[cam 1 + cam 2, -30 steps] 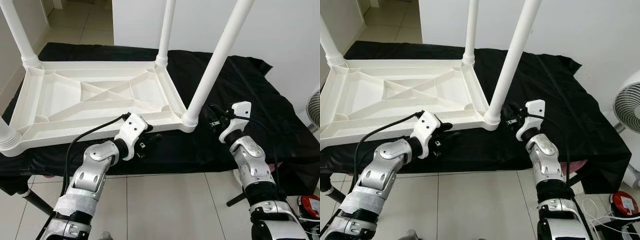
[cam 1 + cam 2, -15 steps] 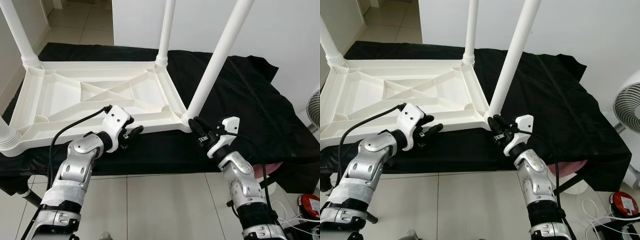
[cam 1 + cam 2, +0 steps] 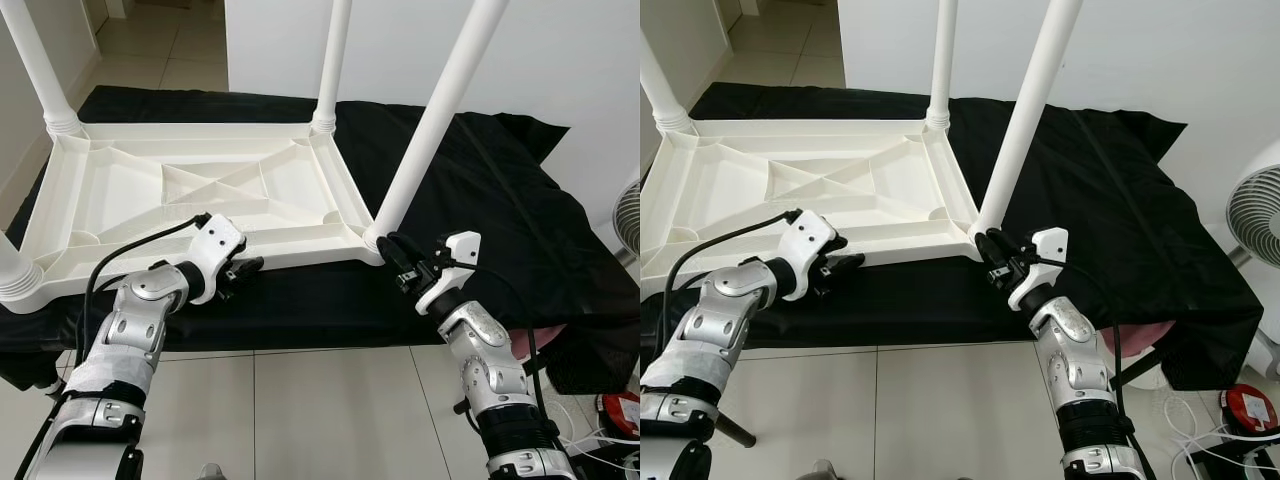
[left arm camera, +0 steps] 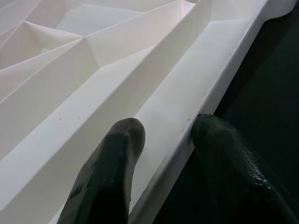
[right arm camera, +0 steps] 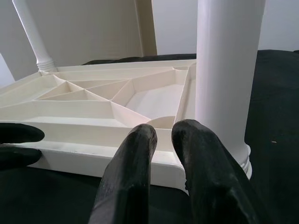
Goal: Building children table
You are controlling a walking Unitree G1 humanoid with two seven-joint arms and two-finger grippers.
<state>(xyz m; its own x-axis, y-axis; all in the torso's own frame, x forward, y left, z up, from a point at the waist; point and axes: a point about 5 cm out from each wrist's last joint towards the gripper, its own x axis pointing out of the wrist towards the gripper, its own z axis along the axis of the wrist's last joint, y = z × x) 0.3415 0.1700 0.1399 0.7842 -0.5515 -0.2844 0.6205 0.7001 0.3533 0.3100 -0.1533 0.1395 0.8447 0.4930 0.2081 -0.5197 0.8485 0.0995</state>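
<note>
A white plastic children's table (image 3: 300, 240) lies upside down on a black cloth, its legs pointing up. My left gripper (image 3: 248, 268) is at the near long rim. In the left wrist view, one of the left gripper's fingers (image 4: 114, 168) lies inside the rim and the other outside, open astride the rim. My right gripper (image 3: 395, 252) sits at the near right corner, just beside the base of the near right leg (image 3: 430, 120). Its fingers (image 5: 135, 163) are close together with nothing between them, pointing at the corner below that leg (image 5: 224, 70).
The black cloth (image 3: 490, 200) covers a low surface and hangs over its front edge. Two more legs (image 3: 333, 60) (image 3: 35, 65) rise at the far corners. A white fan (image 3: 1255, 215) and a red object (image 3: 1245, 405) stand at the right on the tiled floor (image 3: 330, 410).
My left gripper has slid left along the near rim and come onto it. My right gripper has dropped and moved left, from right of the near right leg to its base.
</note>
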